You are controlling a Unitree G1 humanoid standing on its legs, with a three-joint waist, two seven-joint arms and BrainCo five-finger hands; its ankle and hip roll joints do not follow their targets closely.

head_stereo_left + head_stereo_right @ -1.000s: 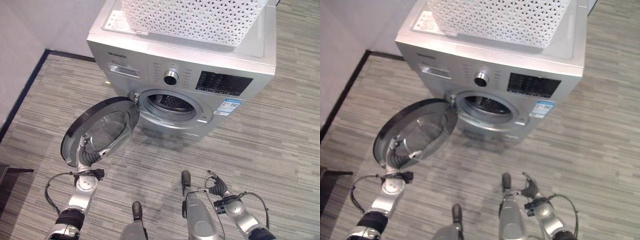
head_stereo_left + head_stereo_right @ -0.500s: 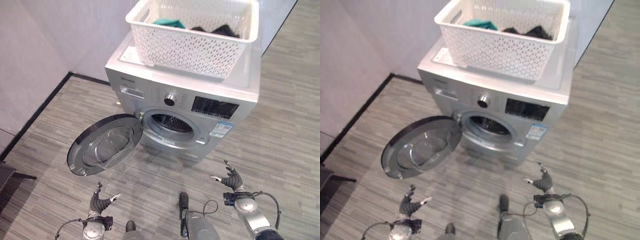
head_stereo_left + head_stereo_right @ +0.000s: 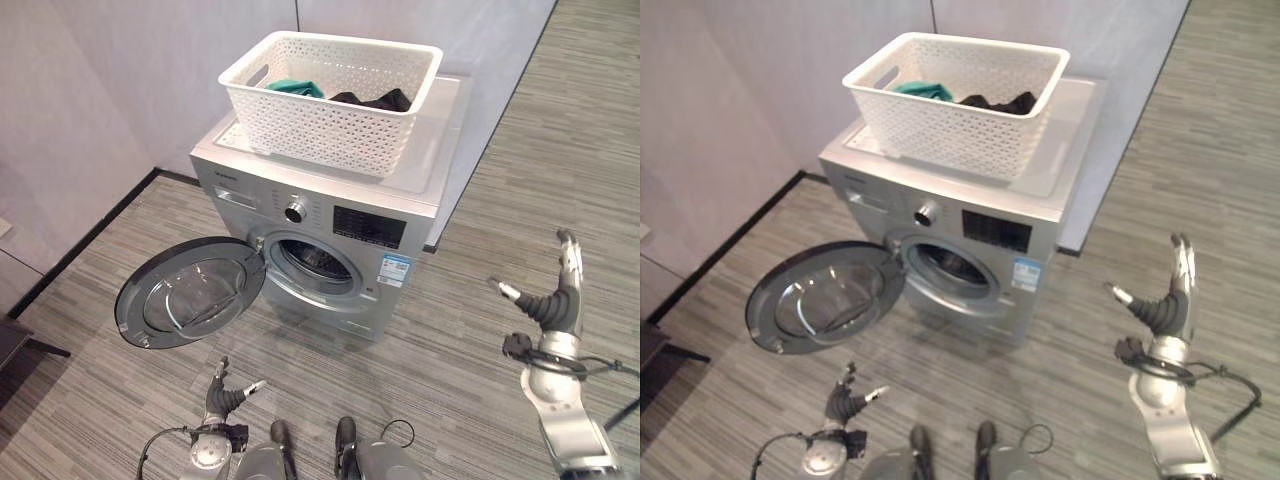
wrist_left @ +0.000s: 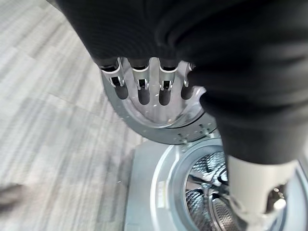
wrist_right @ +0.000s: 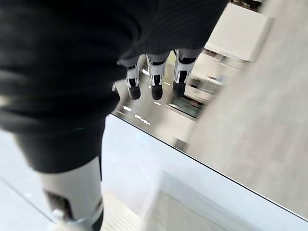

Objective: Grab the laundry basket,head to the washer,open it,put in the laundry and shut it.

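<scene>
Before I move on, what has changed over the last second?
The left hand has let go of the washer door and moved away from it; the right hand has risen, fingers spread. The camera has tilted up. The door stays open, and the basket with laundry stays on the washer.

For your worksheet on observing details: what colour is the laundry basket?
White, with a perforated lattice wall; the basket shows best in the left eye view.

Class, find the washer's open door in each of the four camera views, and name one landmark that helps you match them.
Left eye view: the washer door hangs open, left of centre.
Right eye view: the same door, left of centre.
Left wrist view: past the left hand, beside the drum opening.
Right wrist view: not in it.
Shared landmark: the drum opening.
</scene>
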